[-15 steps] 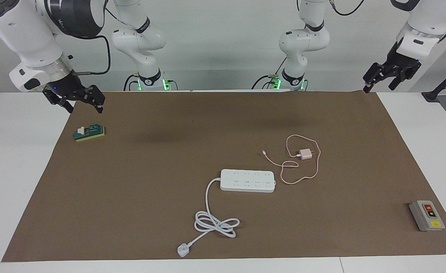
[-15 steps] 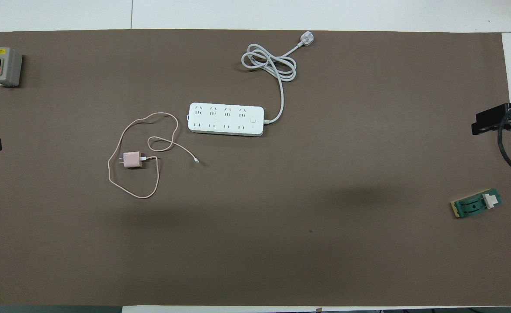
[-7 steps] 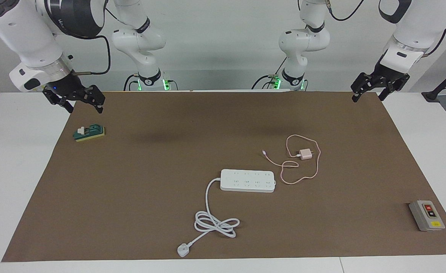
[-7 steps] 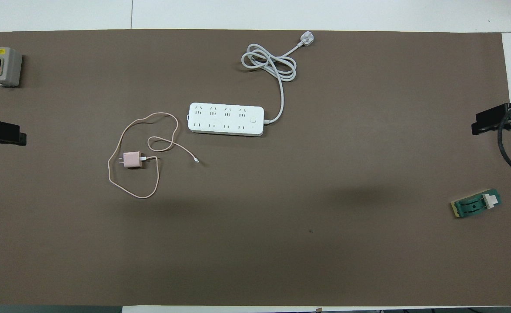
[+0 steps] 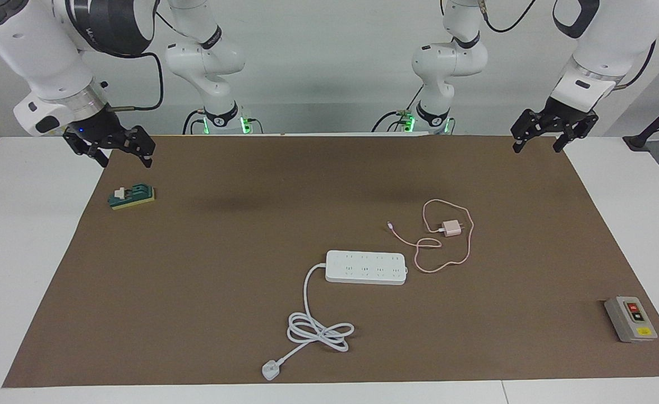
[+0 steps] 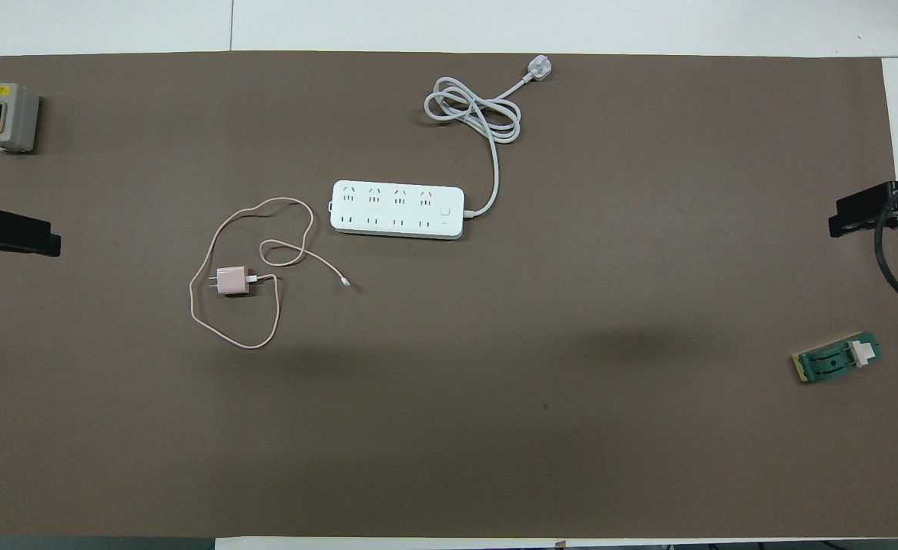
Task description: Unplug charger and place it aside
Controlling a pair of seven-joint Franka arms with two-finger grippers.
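The pale pink charger (image 5: 451,228) (image 6: 233,281) lies on its side on the brown mat, prongs free, with its thin pink cable (image 5: 466,251) looped around it. It sits apart from the white power strip (image 5: 365,267) (image 6: 397,209), nearer to the robots and toward the left arm's end. Nothing is plugged into the strip. My left gripper (image 5: 536,147) (image 6: 36,237) hangs open and empty over the middle of the mat's edge at the left arm's end. My right gripper (image 5: 127,163) (image 6: 855,217) waits open and empty above the mat's edge at the right arm's end.
The strip's thick white cord coils away from the robots and ends in a white plug (image 5: 271,370). A grey on/off switch box (image 5: 631,318) (image 6: 5,116) stands at the left arm's end. A green block (image 5: 133,196) (image 6: 838,360) lies below the right gripper.
My left gripper has moved a little further inward over the mat, still open. The right arm, charger and strip have not moved.
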